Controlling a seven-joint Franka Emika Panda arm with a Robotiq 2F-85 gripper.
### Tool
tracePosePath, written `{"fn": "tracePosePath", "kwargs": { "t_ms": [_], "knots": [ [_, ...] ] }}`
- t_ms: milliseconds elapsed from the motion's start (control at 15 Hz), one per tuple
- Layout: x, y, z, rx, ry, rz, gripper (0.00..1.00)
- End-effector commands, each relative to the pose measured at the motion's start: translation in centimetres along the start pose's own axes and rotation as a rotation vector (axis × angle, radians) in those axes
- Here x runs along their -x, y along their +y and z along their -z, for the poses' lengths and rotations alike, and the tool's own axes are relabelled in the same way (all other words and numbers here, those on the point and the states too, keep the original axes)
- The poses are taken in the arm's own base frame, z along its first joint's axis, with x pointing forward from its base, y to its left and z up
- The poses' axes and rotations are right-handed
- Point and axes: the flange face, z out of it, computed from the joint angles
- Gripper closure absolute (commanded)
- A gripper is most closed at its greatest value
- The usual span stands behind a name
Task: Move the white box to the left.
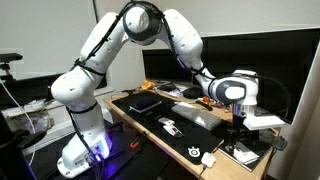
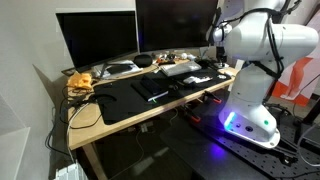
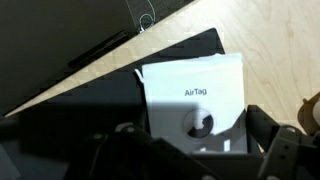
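Note:
The white box (image 3: 195, 100) is a flat square pack printed "AirTag" with a grey disc on its lid. It lies partly on a black mat (image 3: 185, 50) on the wooden table (image 3: 255, 30). In the wrist view my gripper (image 3: 190, 150) is open just above the box's near edge. A dark finger (image 3: 270, 135) stands off the box's right side, and the other finger (image 3: 105, 150) stands off its left. Nothing is gripped. In an exterior view the gripper (image 1: 240, 118) hangs low over the desk's end, beside a white flat object (image 1: 265, 120) that may be the box.
Monitors (image 2: 100, 40) stand along the back of the desk. A long white slab (image 1: 195, 117), a black pad (image 1: 145, 101) and a small white gadget (image 1: 170, 126) lie on the dark desk mat. Cables and clutter (image 2: 80, 82) sit at one end.

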Motion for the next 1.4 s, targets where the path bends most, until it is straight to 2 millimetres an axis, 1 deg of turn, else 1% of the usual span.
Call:
{"fn": "tracePosePath", "kwargs": {
  "t_ms": [0,267,333,400,533,733,1000,1333],
  "knots": [
    [-0.4,0.1,-0.3,0.014,-0.020,0.032,0.00],
    [-0.8,0.2,-0.6,0.019,-0.032,0.037,0.00],
    [-0.9,0.2,-0.6,0.020,-0.031,0.036,0.03],
    [-0.9,0.1,-0.6,0.026,-0.031,0.037,0.26],
    [-0.8,0.0,-0.2,0.038,-0.025,0.032,0.30],
    [-0.4,-0.3,1.0,0.064,-0.009,0.023,0.32],
    [0.4,-0.9,2.6,0.114,0.018,0.013,0.32],
    [1.2,-2.9,5.7,0.165,0.042,-0.008,0.32]
  ]
}}
